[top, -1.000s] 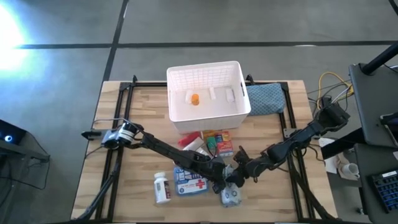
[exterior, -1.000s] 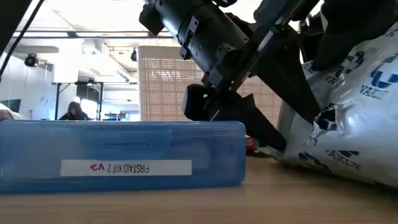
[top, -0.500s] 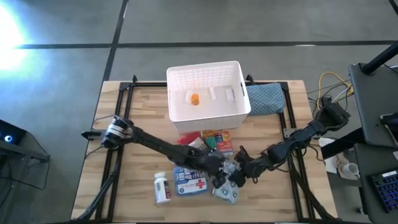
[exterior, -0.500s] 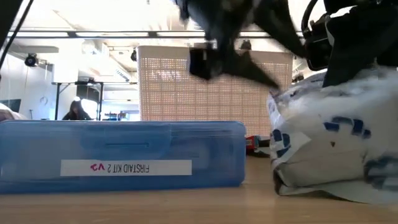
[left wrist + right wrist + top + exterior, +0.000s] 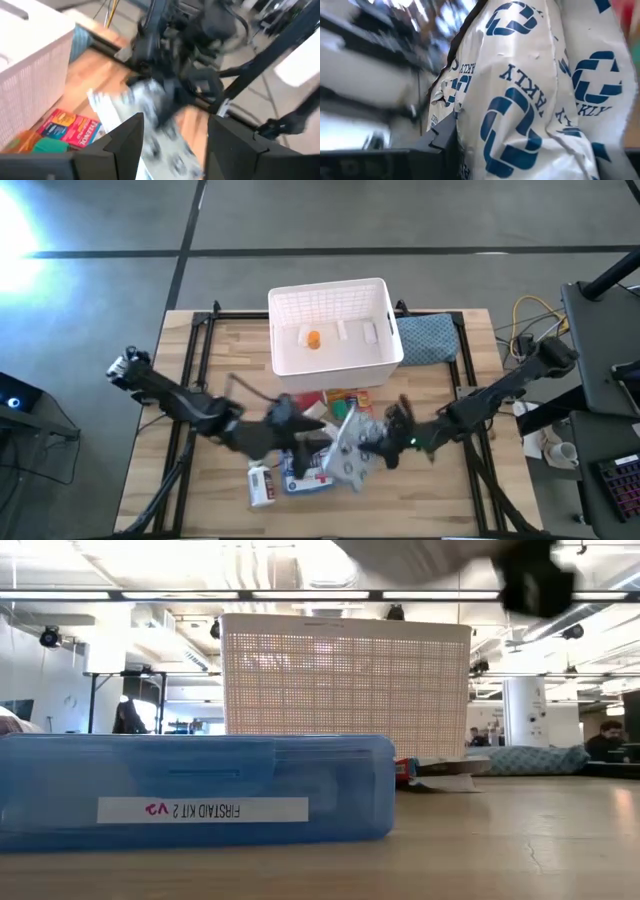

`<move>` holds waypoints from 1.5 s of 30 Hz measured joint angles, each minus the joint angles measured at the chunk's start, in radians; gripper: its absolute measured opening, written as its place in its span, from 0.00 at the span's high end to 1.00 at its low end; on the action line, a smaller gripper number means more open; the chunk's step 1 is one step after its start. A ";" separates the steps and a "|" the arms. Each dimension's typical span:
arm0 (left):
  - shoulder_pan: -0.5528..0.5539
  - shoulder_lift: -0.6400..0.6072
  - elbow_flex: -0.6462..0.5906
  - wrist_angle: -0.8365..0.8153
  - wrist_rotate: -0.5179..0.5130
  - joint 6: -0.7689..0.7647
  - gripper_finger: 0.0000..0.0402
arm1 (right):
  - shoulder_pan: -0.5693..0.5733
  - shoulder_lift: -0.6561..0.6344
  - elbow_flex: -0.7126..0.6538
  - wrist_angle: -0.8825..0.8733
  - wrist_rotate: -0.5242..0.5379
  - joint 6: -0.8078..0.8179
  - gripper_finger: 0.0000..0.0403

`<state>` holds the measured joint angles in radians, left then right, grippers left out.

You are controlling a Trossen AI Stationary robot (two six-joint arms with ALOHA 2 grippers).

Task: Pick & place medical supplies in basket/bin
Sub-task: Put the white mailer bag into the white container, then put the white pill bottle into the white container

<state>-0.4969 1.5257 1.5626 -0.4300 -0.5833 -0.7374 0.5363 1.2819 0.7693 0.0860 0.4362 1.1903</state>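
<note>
My right gripper (image 5: 375,452) pinches the patterned packet (image 5: 348,447), lifted above the table (image 5: 200,360) beside the first-aid pouch (image 5: 308,472). My left gripper (image 5: 172,150) stands open, near it. Beyond sits the white basket (image 5: 334,362).

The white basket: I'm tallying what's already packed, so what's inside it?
The white slotted plastic basket holds a small orange vial and three small pale items on its floor. Its near wall may hide a strip of the floor.
</note>
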 joint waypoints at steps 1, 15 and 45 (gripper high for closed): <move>-0.021 -0.017 -0.002 0.000 -0.028 0.000 0.50 | -0.003 -0.030 0.018 -0.001 0.060 -0.056 0.61; -0.127 -0.009 -0.022 -0.032 -0.072 -0.102 0.50 | -0.607 -0.188 0.314 -0.284 0.005 -0.345 0.60; -0.245 0.005 -0.410 -0.498 0.457 -1.483 0.50 | -0.732 0.282 0.867 -0.936 -0.174 -0.799 0.21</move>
<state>-0.7415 1.5305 1.1526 -0.9283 -0.1264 -2.2200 -0.1957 1.5641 1.6360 -0.8504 0.2620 0.3918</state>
